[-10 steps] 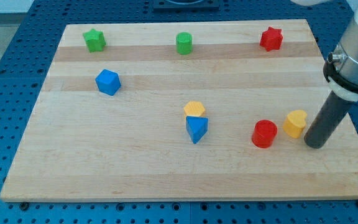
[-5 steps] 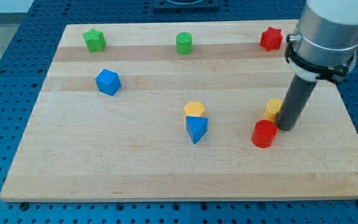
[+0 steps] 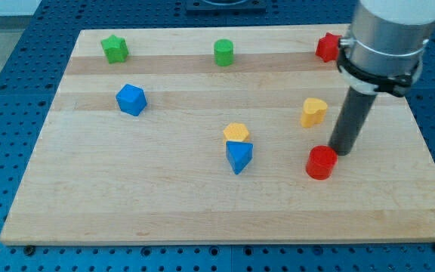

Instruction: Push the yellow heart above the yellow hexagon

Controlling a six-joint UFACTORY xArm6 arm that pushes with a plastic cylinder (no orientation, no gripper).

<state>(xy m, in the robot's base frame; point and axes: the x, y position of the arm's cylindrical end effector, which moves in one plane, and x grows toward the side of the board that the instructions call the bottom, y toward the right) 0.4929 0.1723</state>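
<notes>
The yellow heart (image 3: 314,111) lies on the wooden board (image 3: 165,204), right of centre. The yellow hexagon (image 3: 236,132) sits near the board's middle, to the lower left of the heart, touching the blue triangle (image 3: 239,156) just below it. My tip (image 3: 342,151) is at the end of the dark rod, down and to the right of the heart and apart from it. It stands just above and right of the red cylinder (image 3: 322,162).
A green star (image 3: 115,48) lies at the top left and a green cylinder (image 3: 223,52) at top centre. A red star (image 3: 326,47) lies at top right, partly hidden by the arm. A blue hexagon-like block (image 3: 131,99) lies at the left.
The yellow heart has been pushed up and to the left, from beside the red cylinder to well above it. My tip moved left behind it and now stands apart from it.
</notes>
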